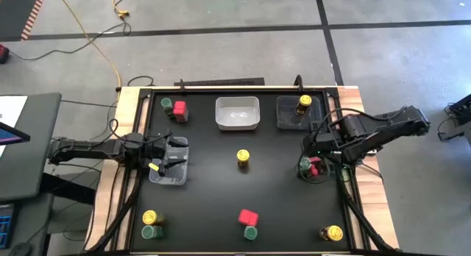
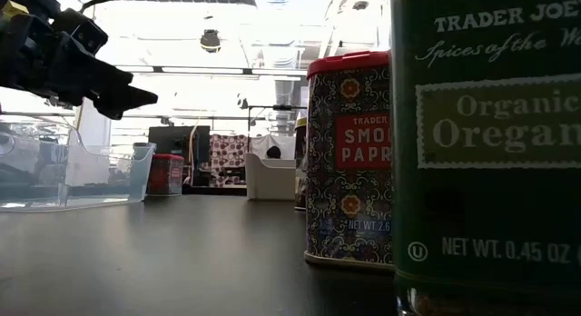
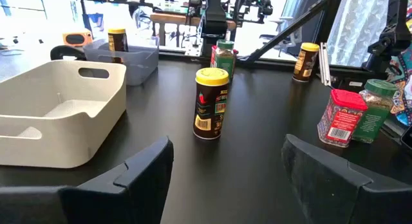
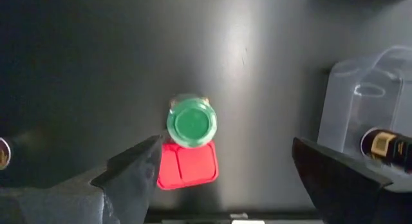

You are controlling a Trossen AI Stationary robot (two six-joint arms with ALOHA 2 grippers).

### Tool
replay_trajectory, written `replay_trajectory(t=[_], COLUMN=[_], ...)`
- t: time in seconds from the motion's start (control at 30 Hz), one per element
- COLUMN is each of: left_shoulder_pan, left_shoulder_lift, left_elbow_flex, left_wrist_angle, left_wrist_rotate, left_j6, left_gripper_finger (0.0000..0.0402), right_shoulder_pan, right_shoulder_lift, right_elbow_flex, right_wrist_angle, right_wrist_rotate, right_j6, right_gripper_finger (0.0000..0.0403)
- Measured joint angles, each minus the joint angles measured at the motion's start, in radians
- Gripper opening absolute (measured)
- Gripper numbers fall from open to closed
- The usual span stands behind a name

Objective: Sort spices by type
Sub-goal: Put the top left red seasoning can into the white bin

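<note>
Hovering right tool [image 4: 222, 169] over green-lidded jar [image 4: 191, 121]

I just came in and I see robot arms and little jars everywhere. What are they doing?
Two robot arms are sorting spices into trays. The right gripper is open and hovers over a green-lidded jar standing beside a red box near the table's right edge, holding nothing. The left gripper, also open and empty, sits over a clear tray on the left. One yellow-lidded jar is in a tray at the back. The other jars and boxes are scattered on the table.
</note>
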Motion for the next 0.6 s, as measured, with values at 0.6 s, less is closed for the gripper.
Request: replay_trajectory(t=[0.6], left_shoulder_pan=[0.000], left_shoulder_lift=[0.000], left_elbow_flex=[0.000], left_wrist_angle=[0.000], left_wrist_rotate=[0.000], left_j6=[0.000], left_gripper_finger=[0.0279], right_shoulder_pan=[-0.007], right_shoulder_lift=[0.000], right_elbow_flex=[-0.176], right_wrist_angle=[0.185], right_wrist_rotate=[0.005], right_j6=[-0.100], right_gripper_finger=[0.0375])
